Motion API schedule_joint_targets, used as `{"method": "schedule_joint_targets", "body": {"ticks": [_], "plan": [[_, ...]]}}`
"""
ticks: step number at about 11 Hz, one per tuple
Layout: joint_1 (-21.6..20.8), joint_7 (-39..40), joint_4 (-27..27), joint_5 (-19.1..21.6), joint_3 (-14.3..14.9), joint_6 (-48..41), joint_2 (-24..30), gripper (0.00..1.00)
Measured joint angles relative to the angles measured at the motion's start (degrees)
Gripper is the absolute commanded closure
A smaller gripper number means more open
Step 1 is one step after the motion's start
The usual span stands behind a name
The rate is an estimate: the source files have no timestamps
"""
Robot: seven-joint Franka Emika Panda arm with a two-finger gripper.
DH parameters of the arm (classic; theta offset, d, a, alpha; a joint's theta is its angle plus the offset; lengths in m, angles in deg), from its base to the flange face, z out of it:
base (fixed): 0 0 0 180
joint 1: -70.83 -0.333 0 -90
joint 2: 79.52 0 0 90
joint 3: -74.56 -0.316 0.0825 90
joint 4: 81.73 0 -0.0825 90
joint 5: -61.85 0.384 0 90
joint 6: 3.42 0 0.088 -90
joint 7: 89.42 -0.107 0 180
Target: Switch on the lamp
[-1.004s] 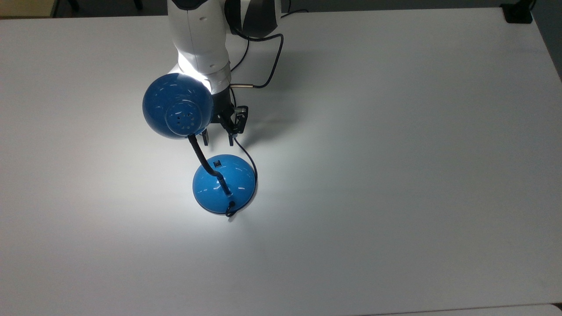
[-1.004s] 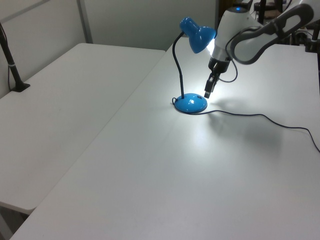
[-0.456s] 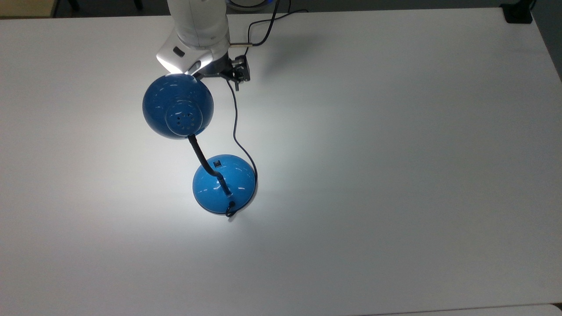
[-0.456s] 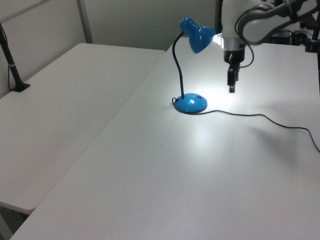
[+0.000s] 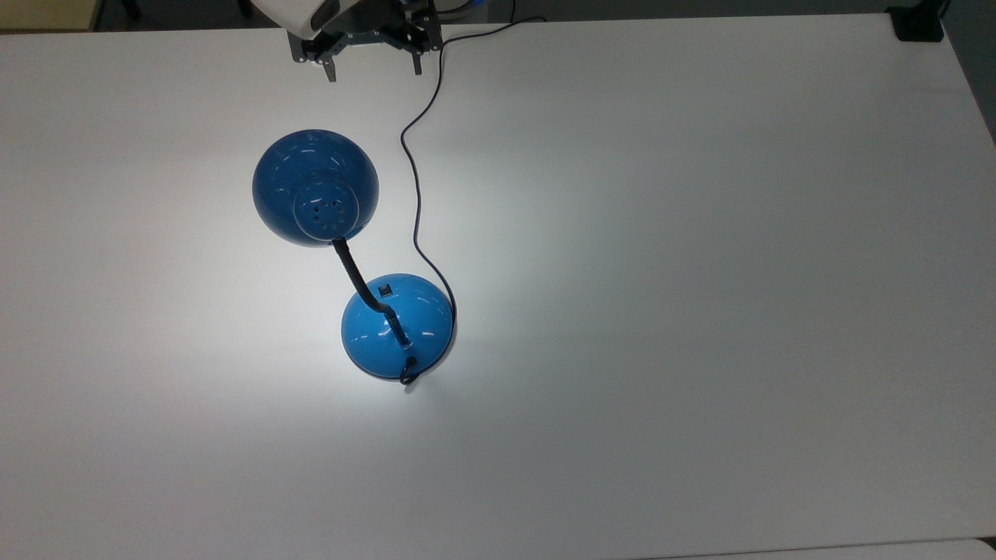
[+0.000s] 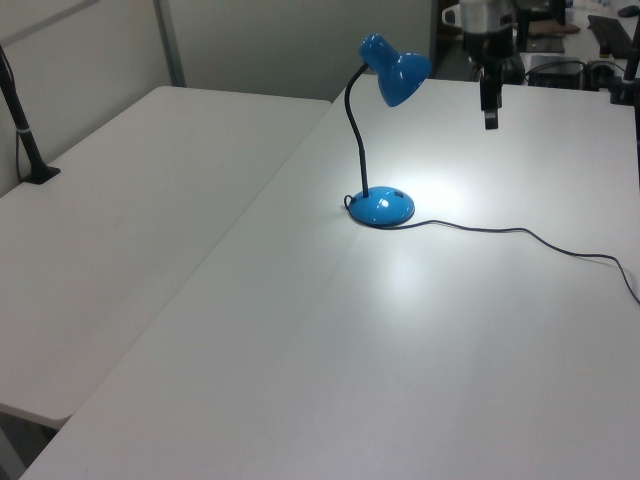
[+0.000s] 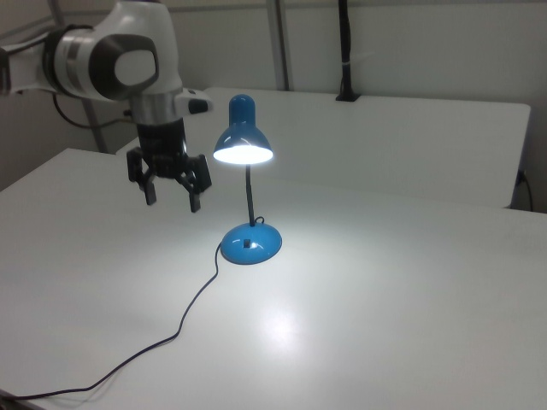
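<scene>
Pulled back from the lamp (image 5: 359, 280) since a second ago, the gripper (image 5: 374, 74) hangs near the table's (image 5: 700, 311) far edge in the top view, fingers spread wide, empty. Lamp stands lit mid-table, cord (image 5: 416, 202) trailing.

We see a wide white matte table (image 5: 700, 311) filling the top view, with a bright pool of light near its centre-left. In the left view, a second white table (image 6: 120, 200) adjoins it on the frame's left, carrying a black clamped post (image 6: 25, 140) at the far left. In the right view, a black upright pole (image 7: 345, 51) stands at upper centre.
</scene>
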Motion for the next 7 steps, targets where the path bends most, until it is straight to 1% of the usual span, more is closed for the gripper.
{"method": "schedule_joint_targets", "body": {"ticks": [1,3,4,6,7], "plan": [[0.01,0.0,-1.02,2.22,0.01,0.0,1.03,0.0],[0.05,-1.64,-4.16,4.19,0.11,0.4,1.88,0.0],[0.14,-3.46,-5.47,4.56,0.19,2.08,1.94,0.0],[0.28,-4.51,-5.73,4.59,0.42,6.09,1.7,0.0],[0.29,-4.58,-5.73,4.59,0.58,6.76,1.55,0.0]]}}
